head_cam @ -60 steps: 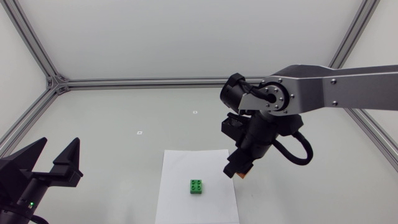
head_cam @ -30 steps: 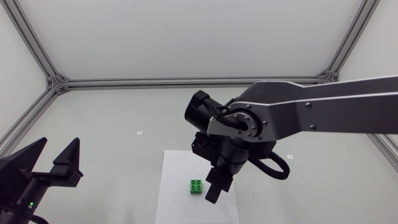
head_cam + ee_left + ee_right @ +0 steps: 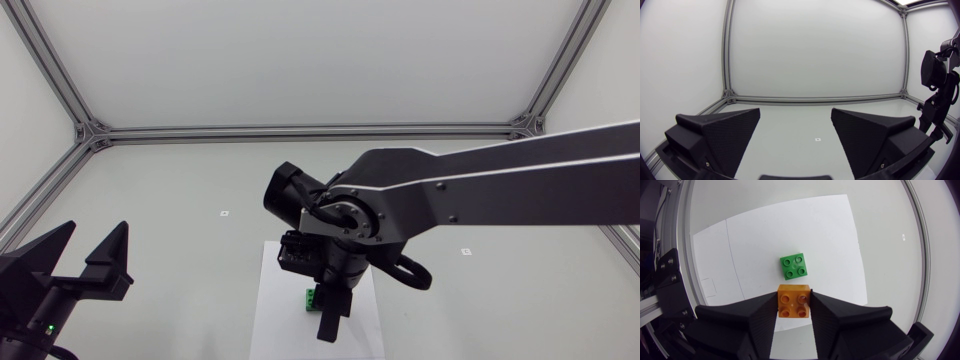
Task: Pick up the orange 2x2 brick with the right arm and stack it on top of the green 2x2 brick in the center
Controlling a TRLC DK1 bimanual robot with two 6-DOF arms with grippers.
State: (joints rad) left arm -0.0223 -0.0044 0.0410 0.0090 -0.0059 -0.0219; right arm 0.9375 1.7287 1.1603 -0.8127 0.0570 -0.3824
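Carrying the orange 2x2 brick [image 3: 794,300] towards its target is the step in hand, I judge. My right gripper [image 3: 328,322] is clamped on its two side walls, studs facing my wrist, above the white paper sheet [image 3: 830,235] on the desk [image 3: 180,190]. The green 2x2 brick [image 3: 794,266] sits on that sheet just ahead of my fingers, apart from the orange one. Next, I reckon, I must bring orange squarely over green, edges parallel, then press down. Both bricks look like hard, smooth plastic, square with four round studs. My fingers are matte, finely textured wedges. My left gripper [image 3: 795,114] rests with fingers apart, holding nothing.
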